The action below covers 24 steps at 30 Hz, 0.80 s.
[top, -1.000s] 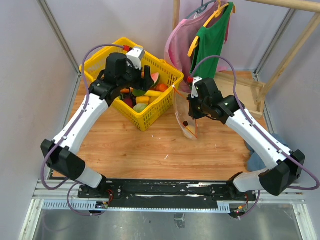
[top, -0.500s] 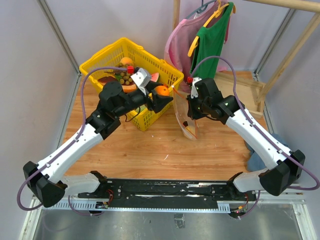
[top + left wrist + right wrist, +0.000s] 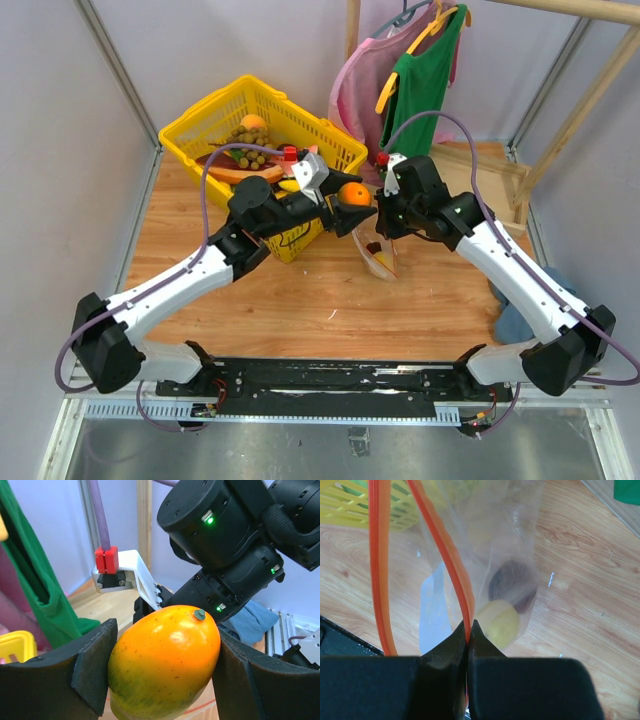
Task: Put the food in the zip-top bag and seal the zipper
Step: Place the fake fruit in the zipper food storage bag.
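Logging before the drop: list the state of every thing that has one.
mango: gripped, in the air.
left gripper: shut on mango.
zipper: unsealed, strips apart.
right gripper: shut on zipper.
bag: hanging open, some food inside.
basket: upright, food inside.

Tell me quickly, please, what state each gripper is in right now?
Left gripper: closed on the mango.
Right gripper: closed on the zipper of the zip-top bag.
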Available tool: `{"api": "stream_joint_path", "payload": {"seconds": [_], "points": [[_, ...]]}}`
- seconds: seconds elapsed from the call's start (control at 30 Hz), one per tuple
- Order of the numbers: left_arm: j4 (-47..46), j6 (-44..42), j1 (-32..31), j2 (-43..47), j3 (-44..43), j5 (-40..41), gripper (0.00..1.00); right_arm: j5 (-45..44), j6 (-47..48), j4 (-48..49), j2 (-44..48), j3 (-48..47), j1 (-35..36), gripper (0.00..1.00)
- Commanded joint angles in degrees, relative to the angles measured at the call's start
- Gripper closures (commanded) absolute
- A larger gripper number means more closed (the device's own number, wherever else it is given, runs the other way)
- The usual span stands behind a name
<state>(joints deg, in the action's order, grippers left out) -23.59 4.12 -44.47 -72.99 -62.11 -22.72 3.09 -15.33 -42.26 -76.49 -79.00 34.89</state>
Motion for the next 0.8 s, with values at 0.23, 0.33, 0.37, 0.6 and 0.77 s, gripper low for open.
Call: {"api": "stream_joint_path", "payload": {"seconds": [0.23,0.33,0.37,0.6,0.77], "points": [[-16.5,4.2,-0.8,-6.0,3.6,-1.5,0.87,0.7,-1.1,-0.6,2.2,-0.5,0.7,0.99],[-17.3,4.1,-0.8,-6.8,4.8,-1.3,0.87,0.4,-1.2,-0.8,2.4,-0.4,0.8,0.99],[-17.6,4.0,-0.8,-7.0,5.2,-1.1,0.87,0.4,-1.1,-0.8,2.4,-0.4,0.8,0.99],[-16.5,2.7,-0.8,-8.4,8.6,0.7,0.77,0.0,-1.1,-0.8,2.6,-0.5,0.8,0.99],[-13.5,0.3,-0.8,-8.3,9.1,2.8,0.56,0.1,-1.0,-0.8,2.6,-0.4,0.8,0.99]]}}
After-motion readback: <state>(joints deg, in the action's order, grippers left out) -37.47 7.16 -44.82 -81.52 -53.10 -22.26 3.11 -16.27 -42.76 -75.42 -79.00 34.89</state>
